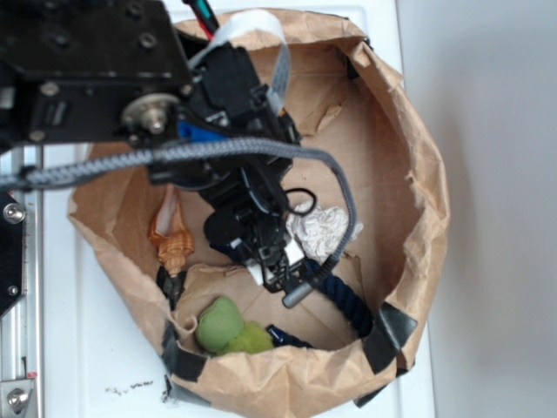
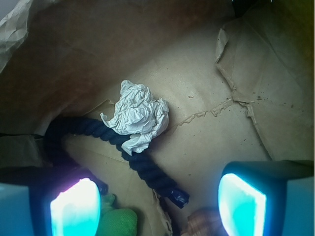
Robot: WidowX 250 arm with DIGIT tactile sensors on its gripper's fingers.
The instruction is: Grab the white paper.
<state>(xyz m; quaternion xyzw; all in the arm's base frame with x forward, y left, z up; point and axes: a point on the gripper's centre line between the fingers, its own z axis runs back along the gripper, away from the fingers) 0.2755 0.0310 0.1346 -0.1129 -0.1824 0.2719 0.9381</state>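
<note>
A brown paper bag (image 1: 409, 157), rolled down into a wide tub, fills most of the exterior view, with black tape patches on its near rim. The black arm (image 1: 96, 61) reaches over it from the upper left, a braided grey cable (image 1: 261, 150) looping across its wrist and a flat white ribbon cable (image 1: 261, 35) arching behind.

On the bag's floor lies a dark blue rope (image 2: 142, 167), curving from the middle toward the right near wall and back along the near edge. The white paper (image 2: 138, 115), a crumpled wad with grey creases, sits on the floor near the middle, its lower flap lying over the rope; in the exterior view the paper (image 1: 320, 228) shows just right of the claw.

A green ball (image 1: 228, 327) rests at the near rim, and an orange-brown seashell leans by the left wall.

The claw (image 2: 157, 199) hangs spread wide, both pads lit at the bottom of the wrist view, left pad (image 2: 76, 206) and right pad (image 2: 242, 199) well apart. Nothing lies between them and they touch nothing; the paper sits beyond them, apart from both. The claw is released and empty.
</note>
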